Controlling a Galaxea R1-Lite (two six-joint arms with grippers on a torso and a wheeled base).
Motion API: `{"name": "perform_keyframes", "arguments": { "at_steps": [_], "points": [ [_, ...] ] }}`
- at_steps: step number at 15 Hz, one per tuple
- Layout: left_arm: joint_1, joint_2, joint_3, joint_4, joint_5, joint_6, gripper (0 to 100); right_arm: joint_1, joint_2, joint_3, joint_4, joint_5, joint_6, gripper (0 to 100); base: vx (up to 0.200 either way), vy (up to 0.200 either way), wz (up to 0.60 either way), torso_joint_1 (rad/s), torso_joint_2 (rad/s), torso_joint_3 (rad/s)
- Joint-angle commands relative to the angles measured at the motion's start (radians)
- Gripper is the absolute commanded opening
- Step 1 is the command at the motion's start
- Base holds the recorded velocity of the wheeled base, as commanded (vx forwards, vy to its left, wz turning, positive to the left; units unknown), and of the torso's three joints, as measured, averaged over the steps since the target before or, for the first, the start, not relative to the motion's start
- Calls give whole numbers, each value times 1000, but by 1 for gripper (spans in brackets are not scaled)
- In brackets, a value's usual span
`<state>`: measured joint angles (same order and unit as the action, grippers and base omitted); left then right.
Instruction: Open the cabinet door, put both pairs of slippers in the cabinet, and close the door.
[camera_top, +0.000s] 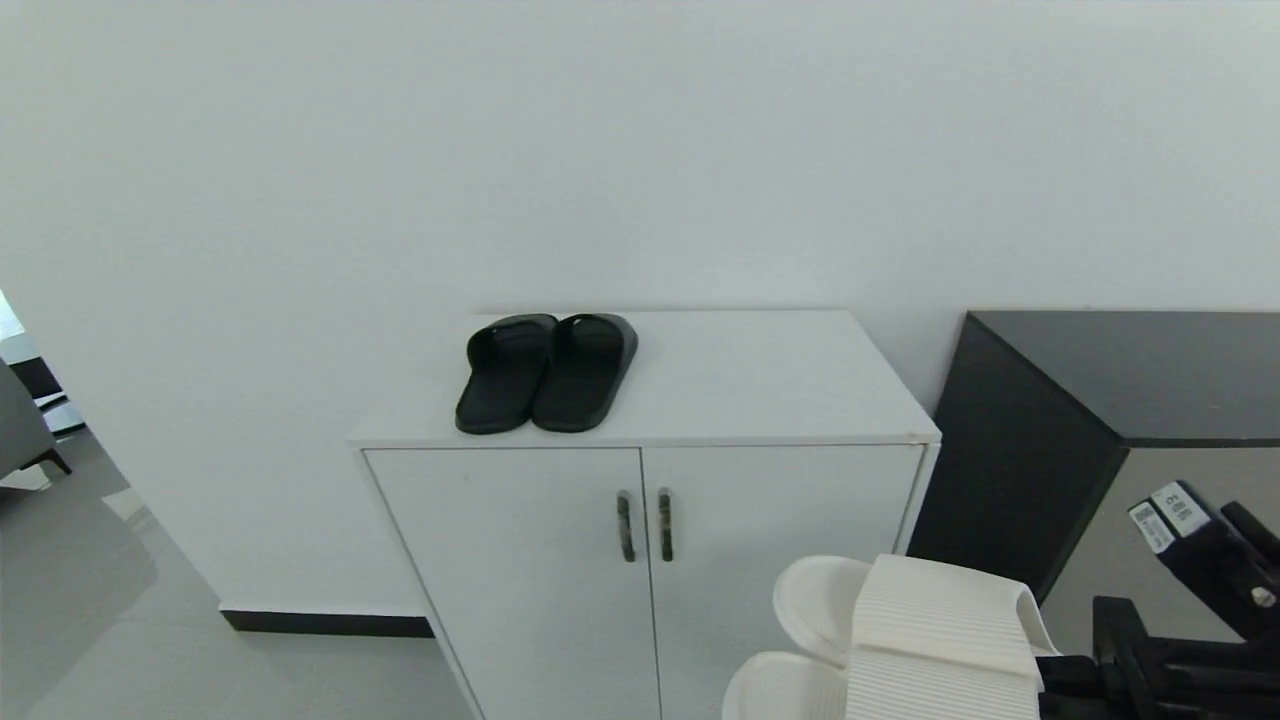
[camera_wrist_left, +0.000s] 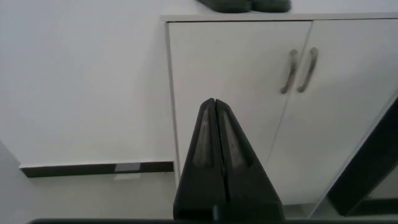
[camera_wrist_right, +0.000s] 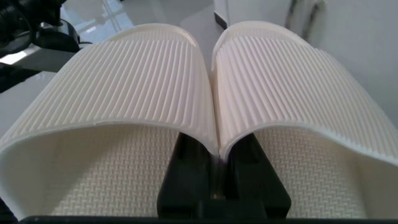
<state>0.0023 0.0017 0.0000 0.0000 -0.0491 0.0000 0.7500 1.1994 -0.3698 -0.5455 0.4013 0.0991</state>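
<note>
Cabinet (camera_top: 760, 380) with both doors shut, seen from the front.

Hazards: the white slippers (camera_top: 930, 640) hang low in front of the cabinet's right door, so a door swung outward could strike them. They are pinched only by their adjoining strap edges, and a knock or tilt could work one loose. The two handles (camera_top: 645, 525) stand close together at the cabinet's centre seam, and a poorly aimed hook could catch the wrong door.

Pincers: the right gripper (camera_wrist_right: 219, 163) is clamped on the white pair, its jaws pressing the two inner strap edges together. The left gripper (camera_wrist_left: 215, 106) has its jaws fully together and holds nothing. It is short of the cabinet's left door and touches nothing.

The black slippers (camera_top: 545, 372) lie side by side on the cabinet's top, above the left door.
</note>
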Motion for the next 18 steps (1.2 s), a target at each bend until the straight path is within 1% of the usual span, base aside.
{"name": "perform_keyframes", "arguments": {
  "at_steps": [1,3,10,12,17,18],
  "points": [
    [1,0,0,0,0,0,0,0,5,2,-1,2,1,0,0,-200,0,2,-7,7],
    [1,0,0,0,0,-3,0,0,9,2,-1,2,1,0,0,-200,0,0,0,5],
    [1,0,0,0,2,-6,0,0,5,20,-8,5,-1,0,0,0,0,0,0,0],
    [1,0,0,0,3,-6,0,0,5,23,-8,14,-1,0,0,0,0,-136,310,168],
    [1,0,0,0,2,-2,0,0,2,26,-8,18,-1,0,0,0,0,-211,487,269],
    [1,0,0,0,2,-2,100,0,2,26,-8,18,-1,0,0,0,0,-217,505,290]
  ]
}}
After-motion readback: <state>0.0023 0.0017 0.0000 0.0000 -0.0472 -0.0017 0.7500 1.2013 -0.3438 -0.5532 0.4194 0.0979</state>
